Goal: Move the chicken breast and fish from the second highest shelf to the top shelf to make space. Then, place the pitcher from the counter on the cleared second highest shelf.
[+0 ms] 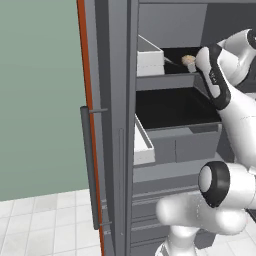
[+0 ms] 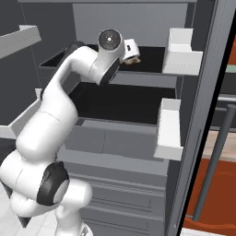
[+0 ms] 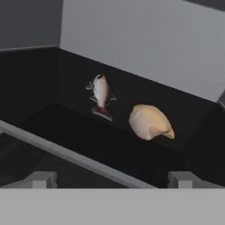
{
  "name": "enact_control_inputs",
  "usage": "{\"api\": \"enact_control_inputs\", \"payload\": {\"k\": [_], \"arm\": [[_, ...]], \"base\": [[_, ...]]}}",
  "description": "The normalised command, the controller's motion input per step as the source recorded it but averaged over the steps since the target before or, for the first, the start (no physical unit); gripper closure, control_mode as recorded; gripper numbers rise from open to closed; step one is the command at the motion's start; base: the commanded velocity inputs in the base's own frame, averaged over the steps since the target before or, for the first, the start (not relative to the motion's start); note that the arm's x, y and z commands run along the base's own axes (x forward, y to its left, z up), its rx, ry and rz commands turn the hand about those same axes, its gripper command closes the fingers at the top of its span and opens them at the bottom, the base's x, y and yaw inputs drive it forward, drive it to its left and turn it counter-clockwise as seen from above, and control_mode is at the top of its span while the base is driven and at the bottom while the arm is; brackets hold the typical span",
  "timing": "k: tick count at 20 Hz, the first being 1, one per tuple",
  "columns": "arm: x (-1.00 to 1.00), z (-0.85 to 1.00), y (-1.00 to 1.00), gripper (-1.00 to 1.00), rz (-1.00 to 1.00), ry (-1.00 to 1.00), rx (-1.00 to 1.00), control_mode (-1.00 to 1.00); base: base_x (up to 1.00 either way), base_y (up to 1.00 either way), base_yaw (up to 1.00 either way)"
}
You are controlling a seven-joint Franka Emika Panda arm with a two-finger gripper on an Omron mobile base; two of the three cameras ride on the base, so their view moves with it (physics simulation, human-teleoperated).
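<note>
Hand (image 3: pixel 112 180) hovering open and empty at the top shelf (image 3: pixel 66 154) edge — chicken breast (image 3: pixel 150 122) lying at 3 o'clock, fish (image 3: pixel 101 93) just beside it at 11. Risking a nudge off the front edge while retreating — fingers sweeping low.

The fish (image 3: pixel 101 94) lies on a black shelf (image 3: pixel 52 125) at upper centre of the frame, its tail pointing toward the camera. The chicken (image 3: pixel 150 122) sits just beside it, to the right and slightly lower, not touching. The shelf's grey front edge runs diagonally across the lower frame. A pale wall (image 3: pixel 145 39) fills the top.
</note>
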Motion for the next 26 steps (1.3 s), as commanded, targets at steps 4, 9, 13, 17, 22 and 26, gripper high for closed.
{"api": "enact_control_inputs", "payload": {"k": [4, 9, 13, 17, 22, 26], "arm": [[-1.00, -0.18, 0.17, -1.00, 0.00, -0.03, 0.00, -1.00], [-1.00, -0.01, 0.17, -1.00, -0.11, 0.00, 0.08, -1.00], [-0.99, 0.00, 0.16, -1.00, -0.20, 0.03, 0.18, -1.00], [-0.89, -0.07, 0.16, -1.00, -0.20, 0.10, 0.18, -1.00], [-0.61, -0.45, 0.01, -1.00, -0.15, 0.17, 0.15, -1.00], [-0.24, -0.46, 0.01, -1.00, -0.03, 0.12, 0.04, -1.00]], "base": [[0.00, 0.00, 0.00], [0.00, 0.00, 0.00], [0.00, 0.00, 0.00], [0.00, 0.00, 0.00], [0.00, 0.00, 0.00], [0.00, 0.00, 0.00]]}}
